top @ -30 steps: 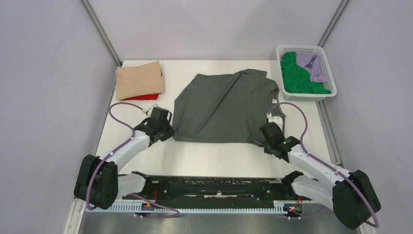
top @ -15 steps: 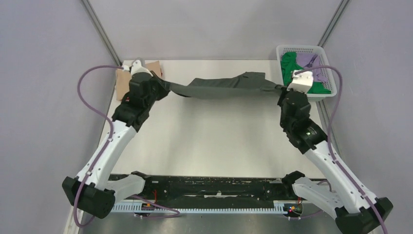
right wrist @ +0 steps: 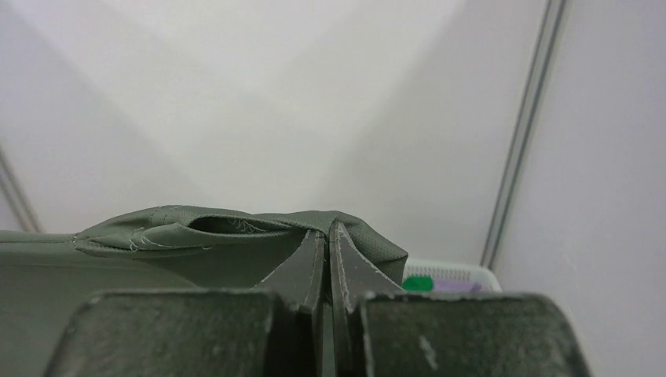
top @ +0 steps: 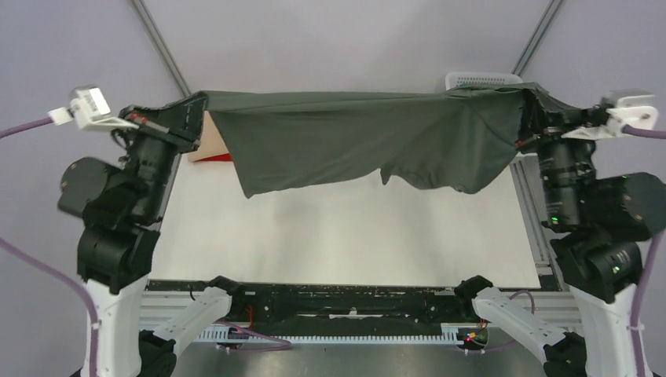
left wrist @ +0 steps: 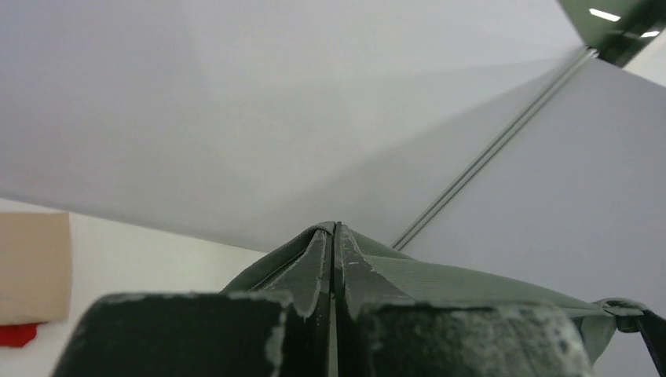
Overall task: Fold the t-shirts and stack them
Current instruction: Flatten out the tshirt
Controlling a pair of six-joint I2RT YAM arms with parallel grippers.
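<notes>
A dark grey t-shirt (top: 361, 137) hangs stretched in the air above the table, its lower edge dangling. My left gripper (top: 192, 102) is shut on its left top corner, and my right gripper (top: 534, 98) is shut on its right top corner. The left wrist view shows the left gripper (left wrist: 335, 228) pinching the grey cloth (left wrist: 471, 287). Seen from the right wrist, the right gripper (right wrist: 328, 224) clamps a bunched fold of the shirt (right wrist: 196, 236). A folded tan t-shirt (left wrist: 31, 263) lies on a red one (left wrist: 16, 334) at the back left, mostly hidden in the top view.
A white lattice basket (top: 483, 79) stands at the back right behind the hanging shirt, holding green cloth (right wrist: 418, 283) and lilac cloth (right wrist: 459, 287). The white table (top: 353, 236) stretches below the shirt. Grey walls close in on both sides.
Both arms have lifted the grey shirt off the table and raised it high, so it now hangs spread between the grippers.
</notes>
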